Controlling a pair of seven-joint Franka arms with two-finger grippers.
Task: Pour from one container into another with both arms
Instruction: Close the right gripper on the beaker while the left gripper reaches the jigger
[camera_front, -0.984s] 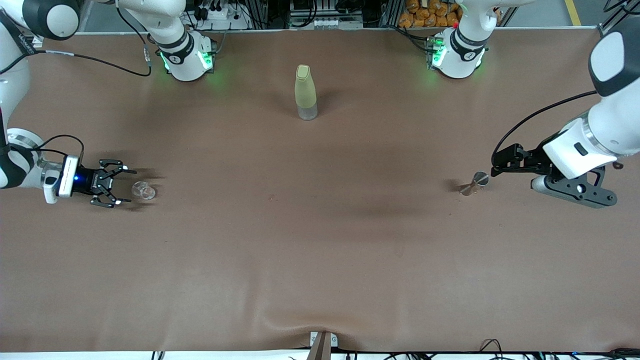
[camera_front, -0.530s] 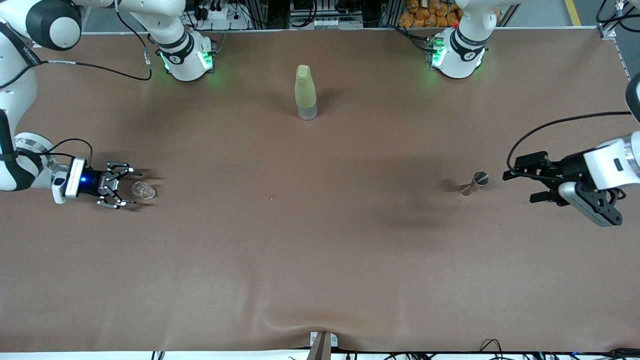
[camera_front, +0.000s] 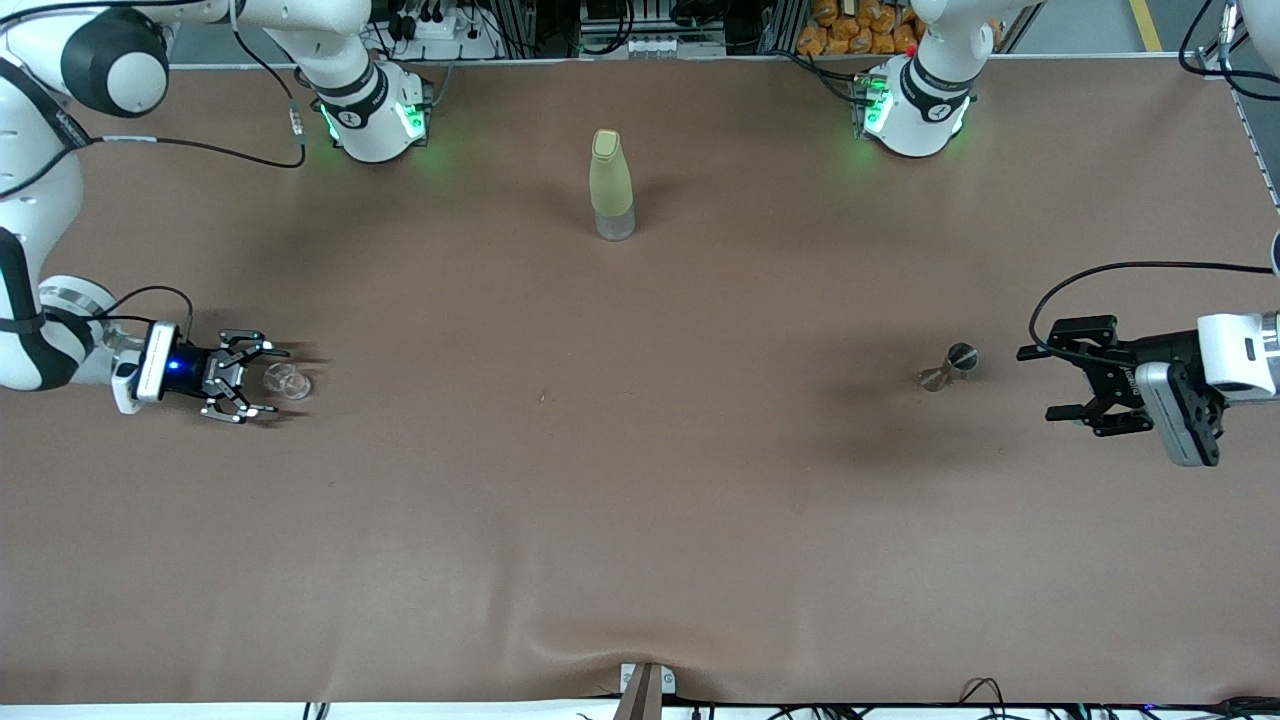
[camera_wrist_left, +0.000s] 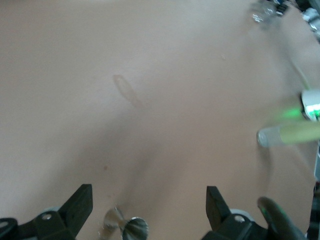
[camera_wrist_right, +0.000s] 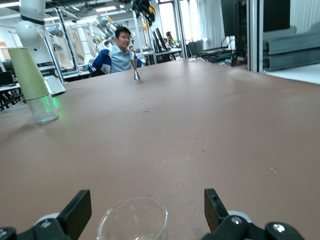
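Observation:
The tiny clear glass cup (camera_front: 288, 381) stands near the right arm's end of the table, and its rim (camera_wrist_right: 134, 220) lies just within the mouth of my right gripper (camera_front: 264, 379) (camera_wrist_right: 145, 210). That gripper is low over the table and open, with one finger on each side of the cup. Near the left arm's end the silvery hourglass measure (camera_front: 948, 366) (camera_wrist_left: 128, 228) stands upright. My left gripper (camera_front: 1035, 385) (camera_wrist_left: 148, 207) is open and a short way off from the measure, facing it and touching nothing.
A tall yellow-green bottle (camera_front: 611, 185) (camera_wrist_right: 31, 82) stands in the middle of the table close to the arms' bases. A brown mat (camera_front: 640, 500) covers the table, with a ripple at its front edge.
My left gripper has come down lower and turned to point more steeply down. My right gripper has crept closer, so its fingers now flank the cup.

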